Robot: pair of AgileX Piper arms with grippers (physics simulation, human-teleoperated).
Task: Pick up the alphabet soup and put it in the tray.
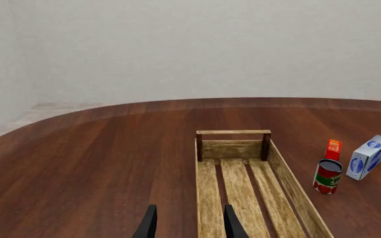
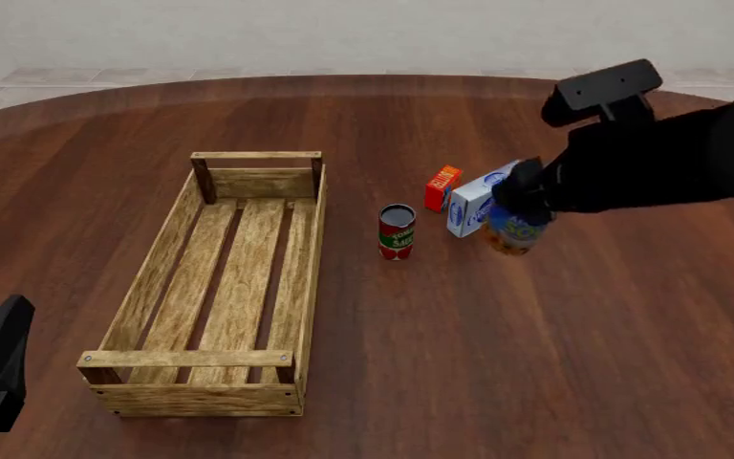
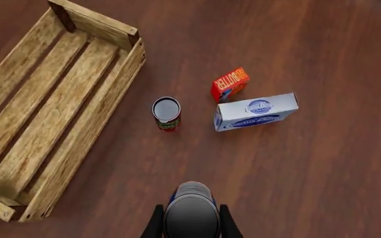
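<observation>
The dark reddish wooden table (image 2: 469, 363) looks smooth and polished, with a visible grain. The pale slatted wooden tray (image 2: 153, 271) looks rough and matt. Between the right jaws, the blue-labelled alphabet soup can (image 3: 190, 210) has a dull grey metal top.

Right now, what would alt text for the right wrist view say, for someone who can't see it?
Two dark fingers flank a soup can seen from above, over a brown table. Beyond lie a red can, a white-blue box, a small orange box and an empty wooden tray.
</observation>
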